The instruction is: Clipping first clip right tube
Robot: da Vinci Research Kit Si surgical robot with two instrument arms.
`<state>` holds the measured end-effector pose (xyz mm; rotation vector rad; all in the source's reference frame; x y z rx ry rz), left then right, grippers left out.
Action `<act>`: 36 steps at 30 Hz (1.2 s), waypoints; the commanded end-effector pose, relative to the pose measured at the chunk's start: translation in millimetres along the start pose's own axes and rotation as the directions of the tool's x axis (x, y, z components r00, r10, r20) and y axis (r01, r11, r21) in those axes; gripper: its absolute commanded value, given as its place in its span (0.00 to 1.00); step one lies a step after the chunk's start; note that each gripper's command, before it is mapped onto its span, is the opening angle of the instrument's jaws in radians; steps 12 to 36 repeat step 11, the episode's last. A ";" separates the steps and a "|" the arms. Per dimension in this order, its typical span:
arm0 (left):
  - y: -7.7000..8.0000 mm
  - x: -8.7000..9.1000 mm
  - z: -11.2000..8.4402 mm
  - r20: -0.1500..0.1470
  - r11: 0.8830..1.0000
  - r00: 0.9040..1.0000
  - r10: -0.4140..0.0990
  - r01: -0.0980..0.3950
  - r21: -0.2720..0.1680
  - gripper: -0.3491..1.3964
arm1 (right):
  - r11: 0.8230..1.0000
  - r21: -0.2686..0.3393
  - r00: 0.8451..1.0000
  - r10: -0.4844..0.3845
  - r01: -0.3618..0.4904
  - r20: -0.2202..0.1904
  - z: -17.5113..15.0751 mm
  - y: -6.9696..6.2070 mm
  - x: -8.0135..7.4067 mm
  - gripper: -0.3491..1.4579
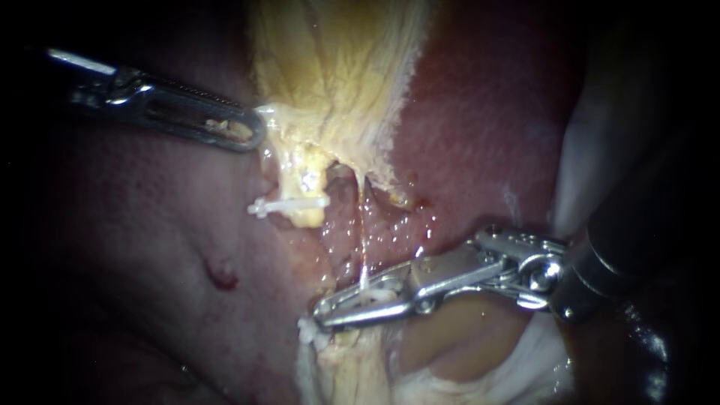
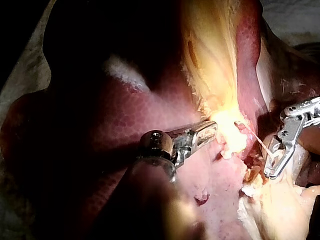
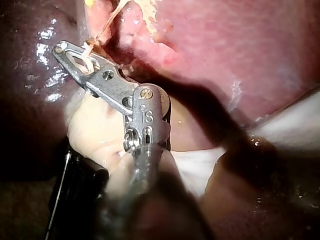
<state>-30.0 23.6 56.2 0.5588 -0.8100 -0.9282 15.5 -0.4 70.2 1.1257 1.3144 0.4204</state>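
Here the thin right tube point(image 1: 363, 247) passes crosswise between the jaws of my right instrument point(image 1: 327, 311), the nearer one, clenched on it.

1. My left instrument point(image 1: 253, 135), upper left of the frame, is dull grey metal with a fine-toothed edge along its windowed jaw; yellowish scraps stick to it.
2. My right instrument point(image 1: 324, 311), lower right, is bright polished metal that throws sharp glints; behind it the shaft looks dark and matt.
3. The liver point(image 1: 150, 225) is smooth, wet and glossy, with small specks of shine.
4. The yellow tissue point(image 1: 337, 75), top centre, looks fibrous and ragged at its edges, duller than the liver.
5. The clip point(image 1: 289, 205), left of centre, looks like smooth white plastic.
6. The right tube point(image 1: 364, 240) is a thin, glistening, half-clear strand.
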 end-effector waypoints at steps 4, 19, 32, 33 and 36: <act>0.0 0.0 0.0 0.000 1.000 1.000 0.000 0.000 0.000 0.00 | 1.000 -0.001 1.000 -0.001 0.001 0.004 0.0 0.0 0.0 0.00; 0.0 0.0 0.0 0.000 1.000 1.000 0.000 0.000 0.000 0.00 | 1.000 0.000 1.000 0.005 -0.005 0.005 0.0 0.1 0.0 0.00; 0.0 0.0 0.0 0.000 1.000 1.000 0.000 0.000 0.000 0.00 | 1.000 0.000 1.000 0.005 -0.005 0.005 0.0 0.1 0.0 0.00; 0.0 0.0 0.0 0.000 1.000 1.000 0.000 0.000 0.000 0.00 | 1.000 0.000 1.000 0.005 -0.005 0.005 0.0 0.1 0.0 0.00; 0.0 0.0 0.0 0.000 1.000 1.000 0.000 0.000 0.000 0.00 | 1.000 0.000 1.000 0.005 -0.005 0.005 0.0 0.1 0.0 0.00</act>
